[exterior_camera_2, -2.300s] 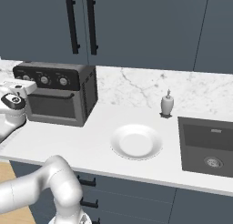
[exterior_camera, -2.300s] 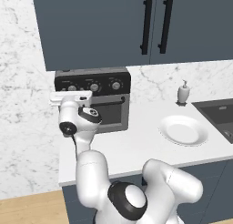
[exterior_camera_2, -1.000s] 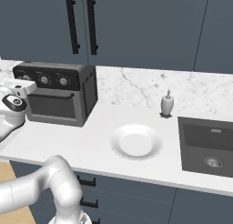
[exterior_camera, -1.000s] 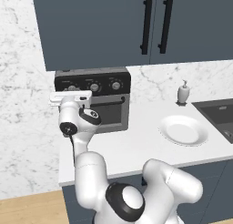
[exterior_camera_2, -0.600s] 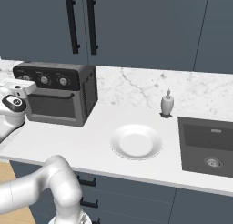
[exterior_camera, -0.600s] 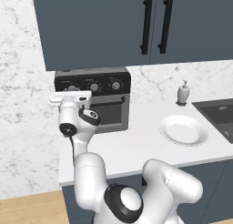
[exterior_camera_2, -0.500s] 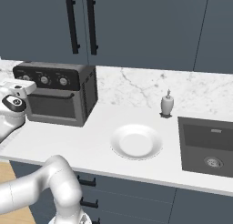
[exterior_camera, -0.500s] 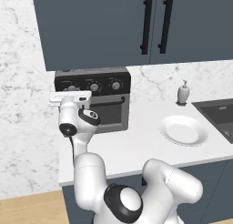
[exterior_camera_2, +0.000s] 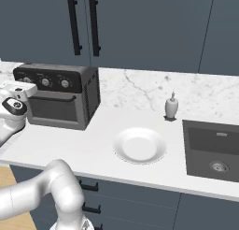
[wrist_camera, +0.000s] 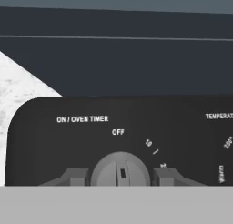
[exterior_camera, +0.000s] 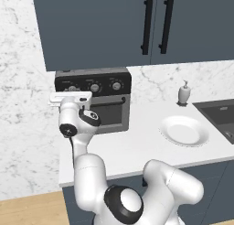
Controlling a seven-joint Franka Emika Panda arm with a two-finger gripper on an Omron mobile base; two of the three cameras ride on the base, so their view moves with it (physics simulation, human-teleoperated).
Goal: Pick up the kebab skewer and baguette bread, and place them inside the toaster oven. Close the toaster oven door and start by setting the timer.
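Nothing moved; gripper point(wrist_camera: 120, 176) at "ON / OVEN TIMER" knob point(wrist_camera: 120, 170)

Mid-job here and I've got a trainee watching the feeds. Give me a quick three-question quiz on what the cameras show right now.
1. True or false: the toaster oven door is shut.
2. Which control sits between the gripper fingers? A) the temperature knob B) the timer knob C) the door handle
3. What stands on the counter between the toaster oven and the sink, besides the soap bottle?

Key
1. True; it stands upright against the oven front.
2. B; the label above reads ON / OVEN TIMER, and its mark points to OFF.
3. A white plate, with nothing on it.
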